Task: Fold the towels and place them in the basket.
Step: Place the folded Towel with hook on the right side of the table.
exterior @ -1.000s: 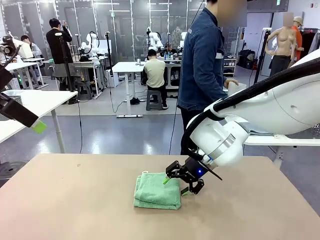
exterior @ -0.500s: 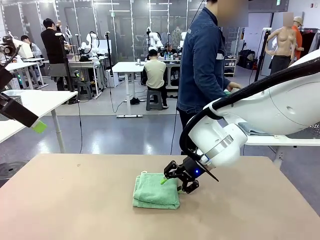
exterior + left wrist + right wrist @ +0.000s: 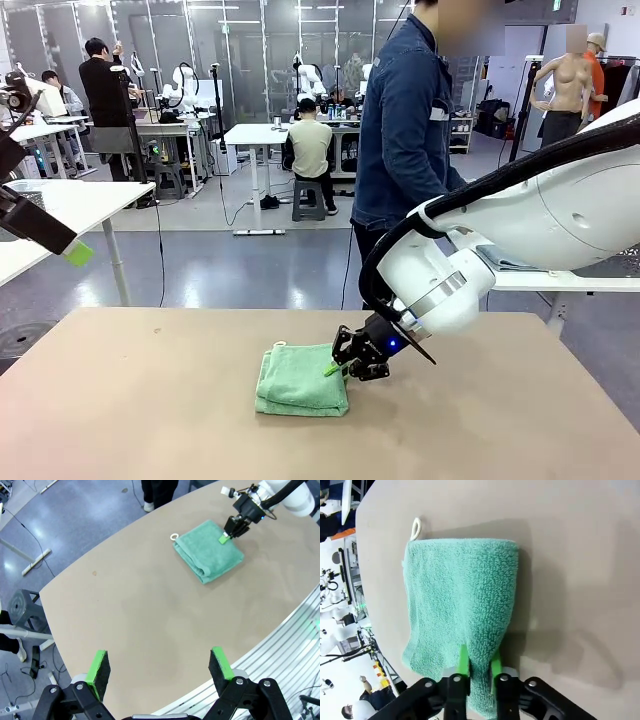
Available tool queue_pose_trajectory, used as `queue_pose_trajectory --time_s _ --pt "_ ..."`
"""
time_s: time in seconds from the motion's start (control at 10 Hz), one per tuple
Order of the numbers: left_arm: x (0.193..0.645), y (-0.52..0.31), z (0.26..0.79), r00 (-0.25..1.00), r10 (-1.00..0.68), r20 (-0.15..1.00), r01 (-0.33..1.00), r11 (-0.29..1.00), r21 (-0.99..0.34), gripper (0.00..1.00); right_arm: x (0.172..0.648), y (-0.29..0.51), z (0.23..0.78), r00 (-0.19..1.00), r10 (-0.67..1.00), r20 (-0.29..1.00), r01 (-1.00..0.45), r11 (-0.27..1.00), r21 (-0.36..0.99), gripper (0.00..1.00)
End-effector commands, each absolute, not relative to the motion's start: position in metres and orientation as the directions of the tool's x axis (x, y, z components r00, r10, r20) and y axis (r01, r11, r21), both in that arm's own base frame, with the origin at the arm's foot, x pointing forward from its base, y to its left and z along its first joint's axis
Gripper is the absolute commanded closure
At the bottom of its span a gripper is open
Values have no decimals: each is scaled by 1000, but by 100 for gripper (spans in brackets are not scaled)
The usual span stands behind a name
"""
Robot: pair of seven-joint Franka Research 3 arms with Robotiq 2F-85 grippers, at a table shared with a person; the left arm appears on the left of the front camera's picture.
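Note:
A folded mint-green towel (image 3: 300,380) lies flat near the table's middle, its small white loop (image 3: 280,346) at the far left corner. My right gripper (image 3: 340,368) is low at the towel's right edge, shut on a fold of the towel (image 3: 460,605), which is pinched between the green pads (image 3: 463,662). In the left wrist view the same towel (image 3: 207,550) and right gripper (image 3: 227,535) lie far off. My left gripper (image 3: 160,667) hangs open high above the table's left side, nothing between its fingers; it shows at the picture's left edge (image 3: 70,250). The basket is partly in view on the white table at the far left, behind my left gripper.
A person in a denim jacket (image 3: 405,130) stands at the table's far side, behind my right arm. The tan table (image 3: 150,400) has bare room left of and in front of the towel. Its rounded far edge (image 3: 100,555) drops to the floor.
My right gripper went from open to closed on the towel's right edge and shifted left, and the towel slid a little left with it. The left arm stayed still.

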State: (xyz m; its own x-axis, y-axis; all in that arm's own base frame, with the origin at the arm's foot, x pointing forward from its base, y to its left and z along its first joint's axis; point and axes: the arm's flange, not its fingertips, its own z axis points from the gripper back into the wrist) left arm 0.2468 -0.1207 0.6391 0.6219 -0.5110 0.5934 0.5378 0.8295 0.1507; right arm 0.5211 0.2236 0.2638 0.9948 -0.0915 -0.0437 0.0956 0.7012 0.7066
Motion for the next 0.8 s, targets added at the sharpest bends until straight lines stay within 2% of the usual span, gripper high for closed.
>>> queue_pose_trajectory --time_s 0.0,0.7 --pt "248 -121 639 623 -503 599 530 835 149 0 518 225 262 995 -98 -11 76 693 717 100" --pt "248 -121 639 623 -503 599 530 835 149 0 521 223 264 995 -92 -43 96 701 707 100"
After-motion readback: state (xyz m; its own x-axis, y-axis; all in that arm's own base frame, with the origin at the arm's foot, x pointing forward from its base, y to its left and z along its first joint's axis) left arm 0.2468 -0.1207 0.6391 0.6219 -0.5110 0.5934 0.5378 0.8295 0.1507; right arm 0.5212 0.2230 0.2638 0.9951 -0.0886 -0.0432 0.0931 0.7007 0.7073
